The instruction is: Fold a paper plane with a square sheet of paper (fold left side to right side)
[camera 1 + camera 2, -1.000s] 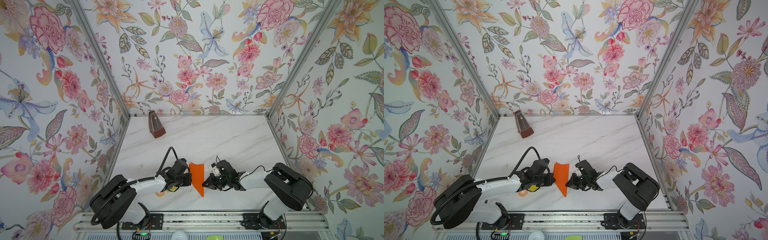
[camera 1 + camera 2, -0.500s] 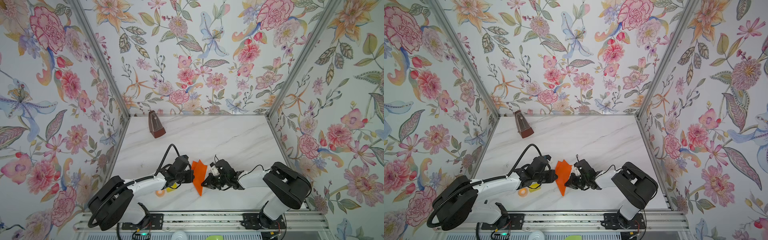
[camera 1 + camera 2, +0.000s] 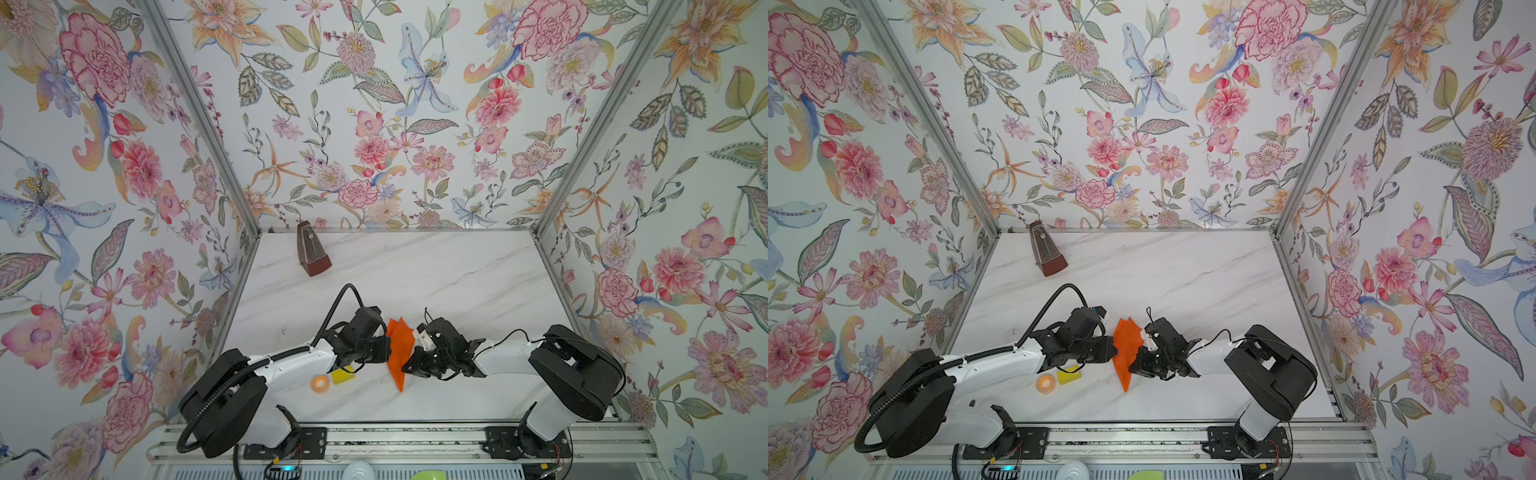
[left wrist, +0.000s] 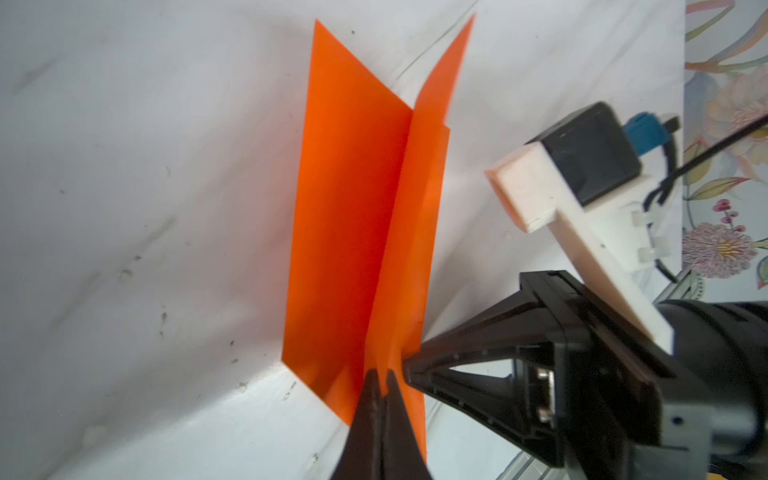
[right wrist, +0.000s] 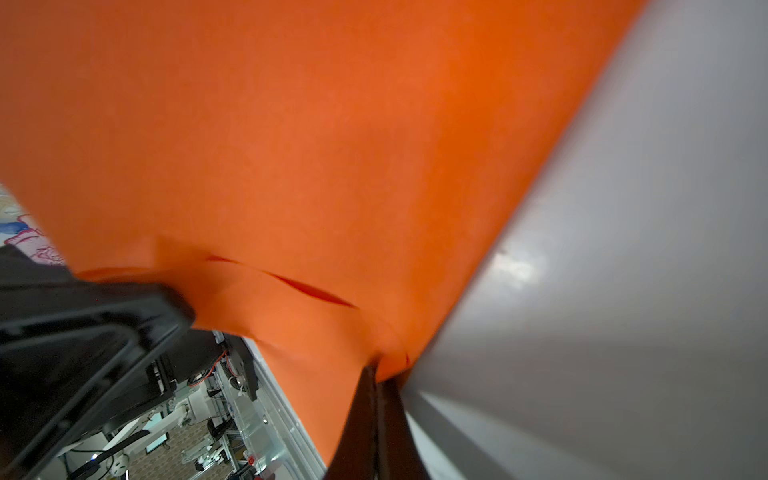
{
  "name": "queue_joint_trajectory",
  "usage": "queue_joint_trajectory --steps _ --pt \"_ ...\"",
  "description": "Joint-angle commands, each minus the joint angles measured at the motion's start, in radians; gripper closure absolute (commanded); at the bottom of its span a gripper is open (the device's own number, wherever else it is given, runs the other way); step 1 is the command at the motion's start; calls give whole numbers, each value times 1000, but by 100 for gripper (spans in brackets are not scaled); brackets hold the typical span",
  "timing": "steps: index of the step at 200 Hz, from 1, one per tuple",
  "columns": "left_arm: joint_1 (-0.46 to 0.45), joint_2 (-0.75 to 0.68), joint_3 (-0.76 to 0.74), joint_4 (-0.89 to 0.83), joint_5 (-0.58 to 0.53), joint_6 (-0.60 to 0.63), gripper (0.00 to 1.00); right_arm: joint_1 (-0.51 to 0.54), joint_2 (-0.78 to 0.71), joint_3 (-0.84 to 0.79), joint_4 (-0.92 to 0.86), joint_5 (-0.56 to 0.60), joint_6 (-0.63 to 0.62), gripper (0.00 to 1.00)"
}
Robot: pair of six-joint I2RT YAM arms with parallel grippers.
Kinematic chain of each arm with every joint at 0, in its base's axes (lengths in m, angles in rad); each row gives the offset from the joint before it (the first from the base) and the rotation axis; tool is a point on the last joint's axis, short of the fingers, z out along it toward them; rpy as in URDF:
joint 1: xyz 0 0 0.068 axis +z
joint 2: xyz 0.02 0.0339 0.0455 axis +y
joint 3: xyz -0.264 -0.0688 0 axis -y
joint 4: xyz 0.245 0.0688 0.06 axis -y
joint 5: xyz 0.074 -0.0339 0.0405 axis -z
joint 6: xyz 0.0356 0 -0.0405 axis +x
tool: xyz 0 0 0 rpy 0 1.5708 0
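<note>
- An orange paper plane [image 3: 400,351] is held at the front middle of a white marble table [image 3: 457,282], between two robot arms, its point aimed at the table's front edge.
- The left gripper [image 4: 380,388] is pressed together, pinching the paper at its centre fold; two wings spread apart beyond it.
- The right gripper [image 5: 379,384] is also pressed together, nipping the paper's edge from the opposite side.
- A small orange tape ring [image 3: 320,383] and a yellow block [image 3: 343,376] lie just beside each other near the left arm.

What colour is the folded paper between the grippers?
The paper is bright orange, clearest in left wrist view.
</note>
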Motion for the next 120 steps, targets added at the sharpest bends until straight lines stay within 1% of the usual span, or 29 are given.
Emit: queue_joint_trajectory --steps 1,28,49,120 --pt "-10 25 28 -68 -71 41 100 10 -41 30 -161 67 -57 100" --pt "-15 33 22 -49 -73 32 100 22 -66 84 -247 112 -110 100" --pt "-16 24 7 -11 -57 13 100 34 -71 106 -270 136 -138 100" --pt "-15 -21 10 27 -22 -34 100 75 12 171 -312 149 -200 100"
